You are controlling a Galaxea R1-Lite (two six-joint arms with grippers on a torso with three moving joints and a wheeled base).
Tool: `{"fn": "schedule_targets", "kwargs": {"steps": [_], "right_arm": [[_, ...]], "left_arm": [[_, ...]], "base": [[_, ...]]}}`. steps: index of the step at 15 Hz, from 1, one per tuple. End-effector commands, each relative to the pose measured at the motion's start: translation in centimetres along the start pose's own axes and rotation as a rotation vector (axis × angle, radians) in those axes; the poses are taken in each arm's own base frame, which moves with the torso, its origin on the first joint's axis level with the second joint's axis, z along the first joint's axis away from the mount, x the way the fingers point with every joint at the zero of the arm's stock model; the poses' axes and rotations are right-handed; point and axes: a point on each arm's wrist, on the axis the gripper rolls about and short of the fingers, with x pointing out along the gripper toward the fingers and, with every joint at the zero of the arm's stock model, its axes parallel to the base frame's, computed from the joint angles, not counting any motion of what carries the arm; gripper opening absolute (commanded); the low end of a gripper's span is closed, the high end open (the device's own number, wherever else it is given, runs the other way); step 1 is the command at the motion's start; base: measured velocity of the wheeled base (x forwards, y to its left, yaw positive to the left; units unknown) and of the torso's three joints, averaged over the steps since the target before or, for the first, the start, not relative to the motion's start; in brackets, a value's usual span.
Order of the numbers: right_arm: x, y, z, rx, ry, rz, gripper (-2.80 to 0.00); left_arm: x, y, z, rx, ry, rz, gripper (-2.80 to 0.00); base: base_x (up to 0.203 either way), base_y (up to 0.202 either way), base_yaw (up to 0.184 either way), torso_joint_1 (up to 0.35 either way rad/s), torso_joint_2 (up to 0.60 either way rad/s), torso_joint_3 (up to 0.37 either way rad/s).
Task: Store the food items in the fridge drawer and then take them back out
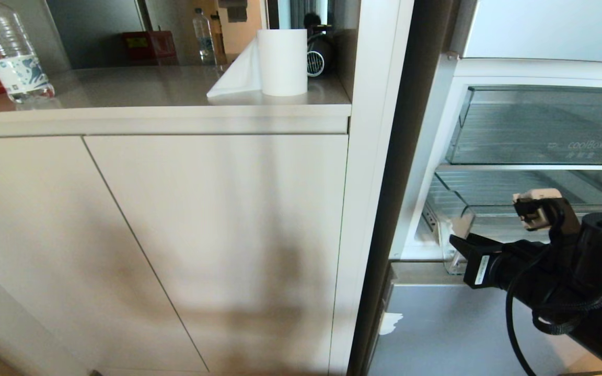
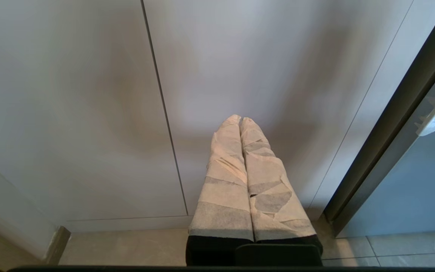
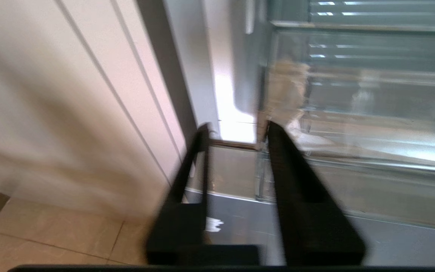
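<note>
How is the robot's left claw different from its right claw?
The left gripper has pale tape wrapped round its fingers, while the right gripper has bare black fingers. The left one's fingers are pressed together; the right one's stand apart with a gap. The left one points at the white cabinet door; the right one reaches toward the taped corner of the clear fridge drawer. Neither holds anything.

One legible marking: "coolBox" on front of upper clear fridge bin, w/ small characters beneath, unreadable. Label on water bottle on my left countertop: pattern only, no readable text. Nothing else legible.
</note>
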Motion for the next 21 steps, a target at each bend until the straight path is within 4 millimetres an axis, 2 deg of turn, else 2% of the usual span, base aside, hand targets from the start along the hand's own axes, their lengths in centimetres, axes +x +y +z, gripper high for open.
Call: {"fn": "schedule_targets", "kwargs": {"steps": [1,4,9,10,12,14,18,21], "right_arm": [[-1.4,0.3,0.5,0.004,-0.026,0.008,0.00],[-3.7,0.0,1.0,-0.007,-0.010,-0.033,0.00],[-10.8,-2.1,2.4,-0.029,0.046,-0.047,0.00],[-11.8,-2.4,3.6,-0.030,0.055,-0.064,-2.80],[-12.3,-3.1,6.1,-0.024,0.060,-0.134,-2.80],[-10.0,-3.5,7.0,-0.031,0.120,-0.214,-2.80],[-3.0,-4.2,9.2,-0.019,0.198,-0.258,-2.80],[1.7,-5.4,10.1,-0.013,0.235,-0.273,-2.80]], "left_arm": [[0.0,0.0,0.0,0.000,0.000,0.001,-2.80],[0.0,0.0,0.0,0.000,0.000,-0.001,-2.80],[0.0,0.0,0.0,0.000,0.000,0.000,-2.80],[0.0,0.0,0.0,0.000,0.002,0.000,-2.80],[0.0,0.0,0.0,0.000,0.000,0.000,-2.80],[0.0,0.0,0.0,0.000,-0.001,0.001,-2.80],[0.0,0.0,0.0,0.000,0.000,0.000,-2.80],[0.0,0.0,0.0,0.000,0.001,0.000,-2.80]], "base": [[0.000,0.000,0.000,0.000,0.00,0.000],[0.000,0.000,0.000,0.000,0.00,0.000],[0.000,0.000,0.000,0.000,0.00,0.000],[0.000,0.000,0.000,0.000,0.00,0.000],[0.000,0.000,0.000,0.000,0.00,0.000],[0.000,0.000,0.000,0.000,0.00,0.000],[0.000,0.000,0.000,0.000,0.00,0.000],[0.000,0.000,0.000,0.000,0.00,0.000]]}}
